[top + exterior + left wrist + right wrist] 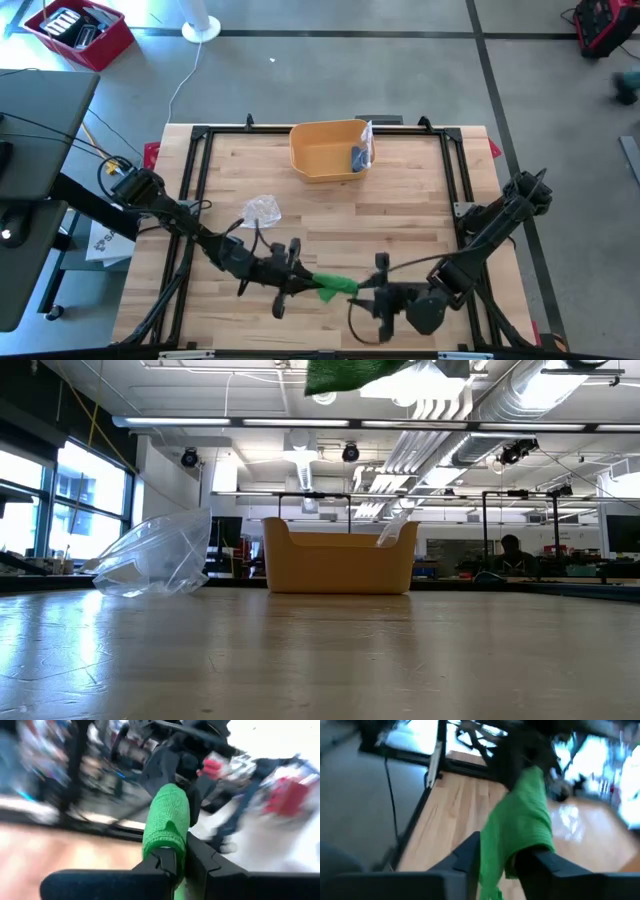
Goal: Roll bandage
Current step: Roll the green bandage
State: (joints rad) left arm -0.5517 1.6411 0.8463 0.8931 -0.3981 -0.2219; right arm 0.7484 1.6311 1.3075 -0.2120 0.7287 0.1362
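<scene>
Currently both arms are meeting over the near middle of the wooden table (400, 215), with the green bandage (335, 286) hanging in the air between them. The left end effector (300, 272) is reaching in from the left, and its fingers (162, 862) are pressed together on one end of the bandage, pinching the green cloth between the dark tips. The right end effector (372, 292) is coming in from the right and facing the left one; its fingers (467, 852) are sitting partly spread on either side of the other end of the bandage, and since that view is blurred they are probably only loosely touching the cloth rather than clamping it. In the low view the bandage is showing only as a green patch at the upper edge, well above the table surface, so it is not lying on the wood. At the far middle of the table a yellow bin (328, 150) is standing upright, with a small dark blue thing and a clear wrapper leaning in its right end. A crumpled clear plastic bag (261, 209) is lying on the table to the left of the bin and nearer, well apart from both end effectors.
</scene>
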